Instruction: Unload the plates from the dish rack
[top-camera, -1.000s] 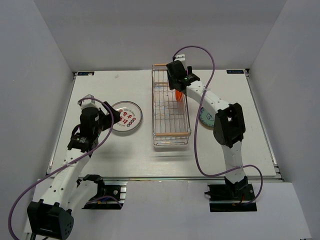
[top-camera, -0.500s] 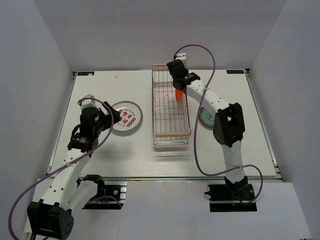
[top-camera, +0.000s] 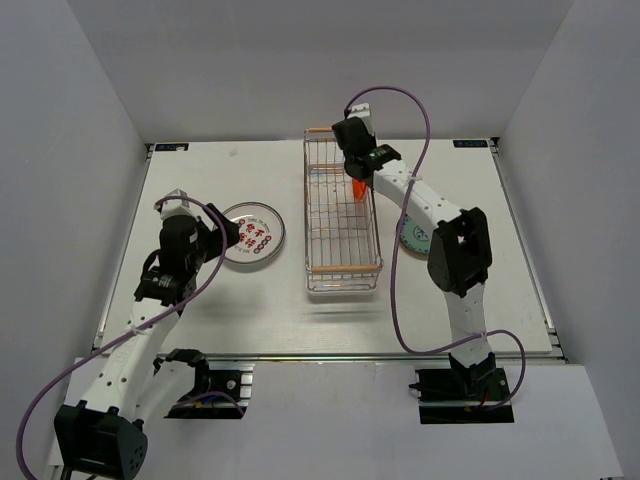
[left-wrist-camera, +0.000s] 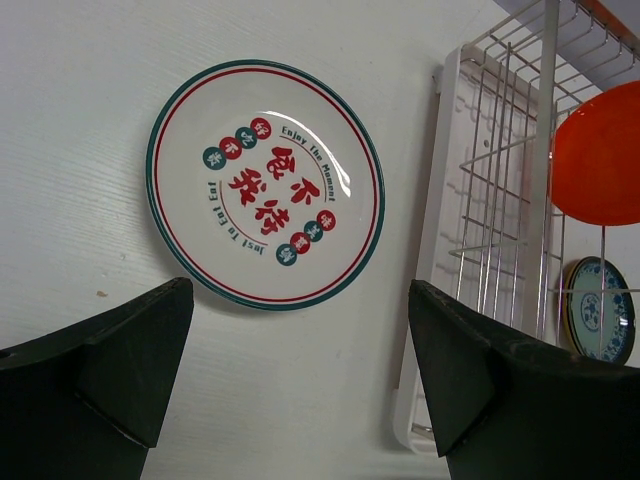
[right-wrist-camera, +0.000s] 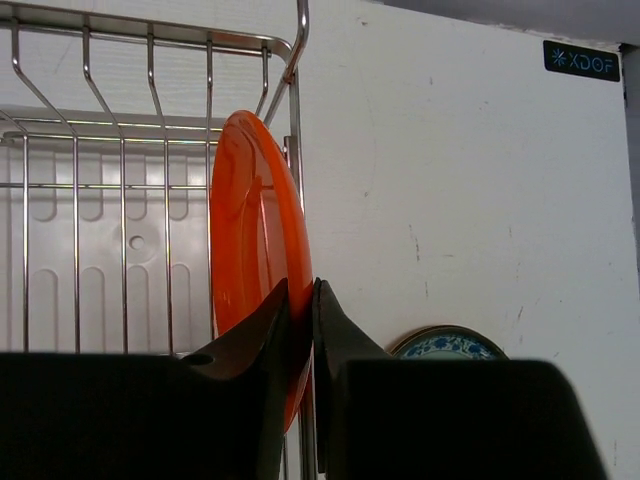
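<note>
A solid orange-red plate (right-wrist-camera: 250, 230) stands on edge at the right side of the silver wire dish rack (top-camera: 340, 215). My right gripper (right-wrist-camera: 303, 300) is shut on its rim, one finger on each face. From above the same plate (top-camera: 357, 187) shows just under the right gripper (top-camera: 357, 170). A white plate with red marks (left-wrist-camera: 265, 185) lies flat on the table left of the rack; it appears as the white plate (top-camera: 252, 236) in the top view. My left gripper (left-wrist-camera: 300, 370) hovers open over the bare table just near of it, holding nothing.
A teal patterned plate (top-camera: 410, 236) lies flat on the table right of the rack, partly under the right arm; the teal plate (right-wrist-camera: 450, 342) also shows in the right wrist view. The rack's tan handle bars (top-camera: 343, 267) cross both short ends.
My right gripper has closed onto the orange-red plate's rim and shifted slightly toward the back. The left arm has stayed still.
</note>
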